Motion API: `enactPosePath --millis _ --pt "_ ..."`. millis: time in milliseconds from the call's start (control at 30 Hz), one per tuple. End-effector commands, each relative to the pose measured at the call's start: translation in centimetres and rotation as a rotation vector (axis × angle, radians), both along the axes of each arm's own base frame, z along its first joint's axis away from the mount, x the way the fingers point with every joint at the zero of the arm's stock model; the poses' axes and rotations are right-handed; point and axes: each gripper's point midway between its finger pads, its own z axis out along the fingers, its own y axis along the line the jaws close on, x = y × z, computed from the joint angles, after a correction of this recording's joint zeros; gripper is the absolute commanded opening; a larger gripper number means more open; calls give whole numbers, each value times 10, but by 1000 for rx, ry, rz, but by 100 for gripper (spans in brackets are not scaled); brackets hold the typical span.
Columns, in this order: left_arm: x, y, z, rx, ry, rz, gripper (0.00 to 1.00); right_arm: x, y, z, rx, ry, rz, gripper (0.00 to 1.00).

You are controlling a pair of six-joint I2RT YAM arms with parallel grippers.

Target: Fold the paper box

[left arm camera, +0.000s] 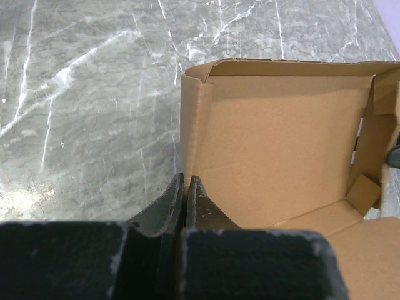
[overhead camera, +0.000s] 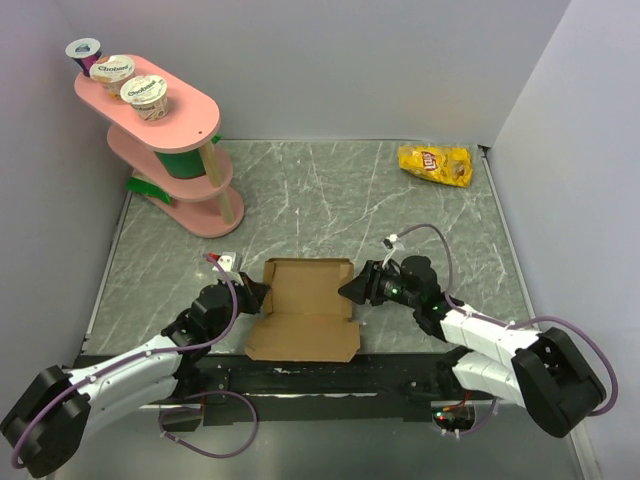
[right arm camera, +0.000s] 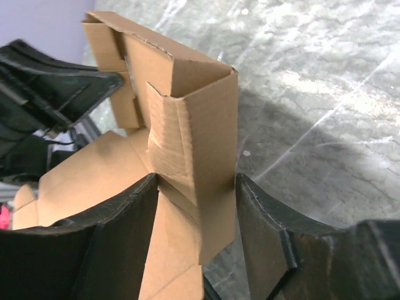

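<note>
1. At the far left of the counter (overhead camera: pixel 330 200), the top view alone shows a pink tiered shelf (overhead camera: pixel 190 110) carrying yogurt cups (overhead camera: pixel 143 91).
2. Nearer the arms, the left fingers (left arm camera: pixel 169 209) are pressed shut with cardboard between them. Their tips sit on either side of the paper box's (overhead camera: pixel 303 308) left wall.
3. The paper box lies at the middle of the near edge, between the two arms. Its tray opens upward with its long side running left to right. A flat lid panel stretches from the tray toward the arm bases.
4. The left wrist view looks into the tray. It shows the raised far wall and a small tab folded in at the right corner, which the top view does not resolve.
5. The right fingers (right arm camera: pixel 125 231) stand apart astride the box's right wall. One is inside against a creased flap, and the other is outside, just clear of the cardboard. Only the right wrist view shows that crease.
6. At the far right, a yellow chip bag (overhead camera: pixel 435 164) lies well apart from the box, visible from above only.
</note>
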Motion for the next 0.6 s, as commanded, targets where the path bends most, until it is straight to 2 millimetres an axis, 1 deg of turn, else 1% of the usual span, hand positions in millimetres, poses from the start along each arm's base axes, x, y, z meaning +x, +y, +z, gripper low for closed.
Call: enactPosePath --millis 0,67,100,133,167,200,267,400,433,467,533,567 --pt "3 -6 18 -56 -42 -8 1 12 2 -1 -72 -24 -48 56" --pt "3 -5 18 -57 -43 -5 1 10 0 -6 -89 -11 -53 54" --pt "3 -5 18 -57 -43 -5 1 14 -1 -6 -105 -18 -67 53" --pt "3 -5 19 -61 -48 -3 1 13 -2 -8 -118 -13 -71 50" --pt "3 -4 19 -61 -50 0 1 12 -5 -13 -145 4 -81 50" --pt "3 -4 19 -60 -51 -1 1 16 -8 -14 -166 1 -106 49" --pt "3 -4 21 -66 -61 -4 1 16 -12 -19 -200 21 -131 46" --pt "2 -5 22 -66 -71 -11 1 24 -17 -23 -246 42 -208 42" --pt "2 -5 21 -62 -69 -13 1 27 -19 -27 -267 49 -226 40" --pt "1 -6 21 -58 -69 -17 1 30 -18 -24 -274 46 -234 37" --pt "1 -8 20 -47 -68 -20 1 31 -21 -33 -314 76 -260 34" --pt "1 -9 19 -42 -67 -19 1 34 -22 -32 -328 69 -281 33"
